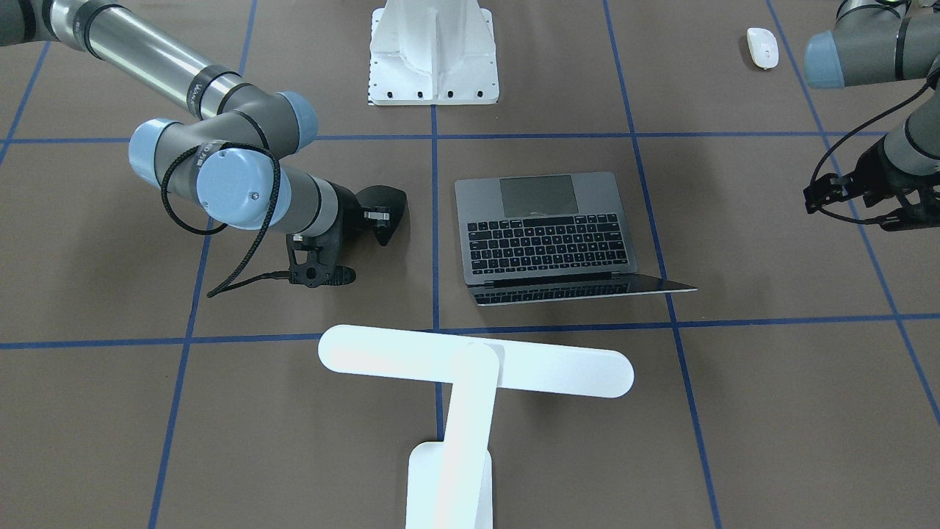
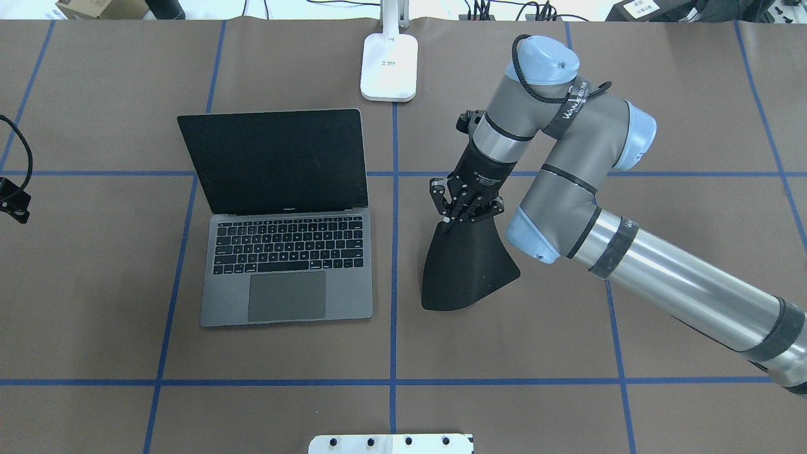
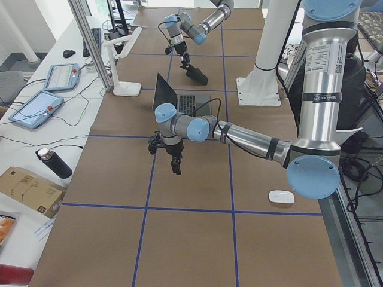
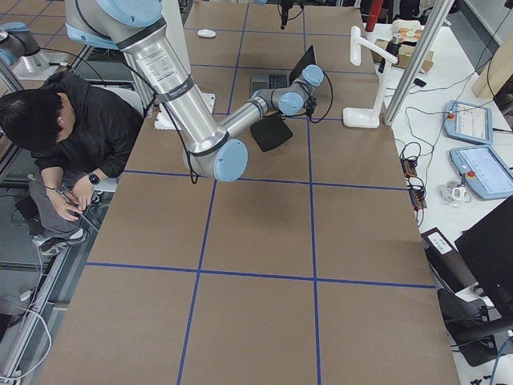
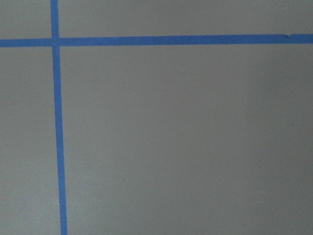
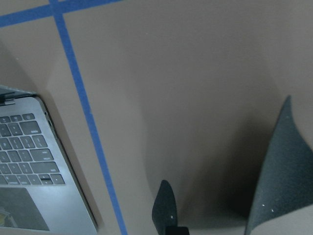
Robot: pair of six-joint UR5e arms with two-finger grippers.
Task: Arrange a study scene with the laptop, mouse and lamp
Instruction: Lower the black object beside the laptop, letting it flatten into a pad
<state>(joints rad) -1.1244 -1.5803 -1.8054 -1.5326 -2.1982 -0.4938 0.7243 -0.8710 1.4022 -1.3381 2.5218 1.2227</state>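
The open grey laptop (image 2: 287,277) stands left of the table's middle and also shows in the front view (image 1: 547,235). The white T-shaped lamp (image 1: 470,367) stands behind it, with its base (image 2: 389,66) at the far edge. The small white mouse (image 1: 762,47) lies near the robot's side, by the left arm. My right gripper (image 2: 463,211) is shut on the top edge of a flat black pad (image 2: 470,268), which hangs curled to the right of the laptop. My left gripper (image 3: 175,164) points down over bare table. I cannot tell whether it is open or shut.
A white ribbed bolted pedestal (image 1: 433,59) stands at the near middle edge. Blue tape lines cross the brown table (image 2: 567,328). A seated person (image 4: 64,136) is beside the table. Tablets and cables lie on the side bench (image 4: 473,144).
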